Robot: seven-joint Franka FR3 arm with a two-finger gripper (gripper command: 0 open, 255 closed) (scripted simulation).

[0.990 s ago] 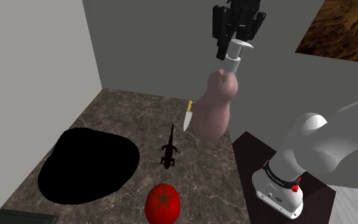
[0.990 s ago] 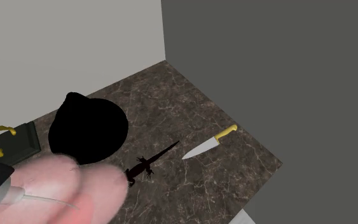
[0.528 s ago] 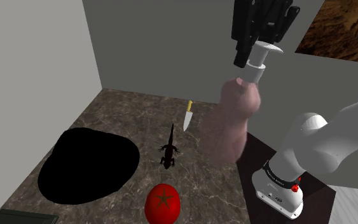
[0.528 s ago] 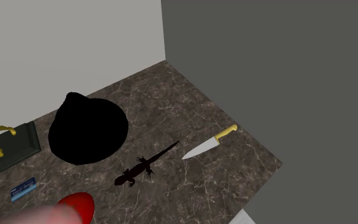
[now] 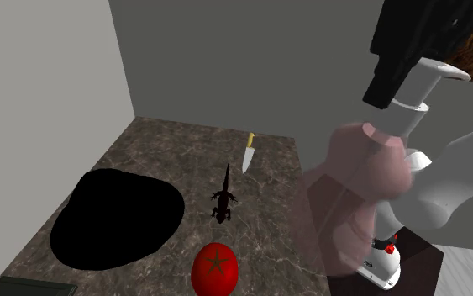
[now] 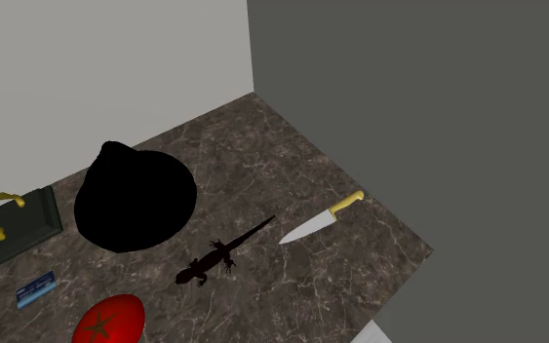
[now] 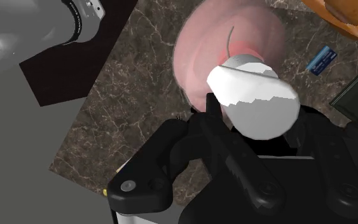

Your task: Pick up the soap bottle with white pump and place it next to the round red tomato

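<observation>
The soap bottle [image 5: 359, 198] has a pale pink, translucent body and a white pump [image 5: 417, 91]. It hangs tilted high above the counter's edge at the shoulder view's right, in front of the arm's stand. My black gripper [image 5: 404, 82] is shut on the pump from above. In the wrist view the fingers [image 7: 220, 130] clasp the white pump [image 7: 255, 97], with the pink body [image 7: 225, 48] hanging below. The round red tomato [image 5: 215, 268] lies on the dark marble counter near its front edge, well to the left of the bottle, and is also at the lower left in the second exterior view [image 6: 109, 321].
A yellow-handled knife [image 5: 248, 152] and a dark lizard figure [image 5: 223, 198] lie behind the tomato. A large black shape [image 5: 117, 217] covers the counter's left part. A blue card [image 6: 36, 289] and a dark statue base [image 6: 19, 226] sit further left. Grey walls close the back.
The gripper has carried the bottle towards the shoulder view's right and closer to that camera. The bottle has left the second exterior view, uncovering the tomato there.
</observation>
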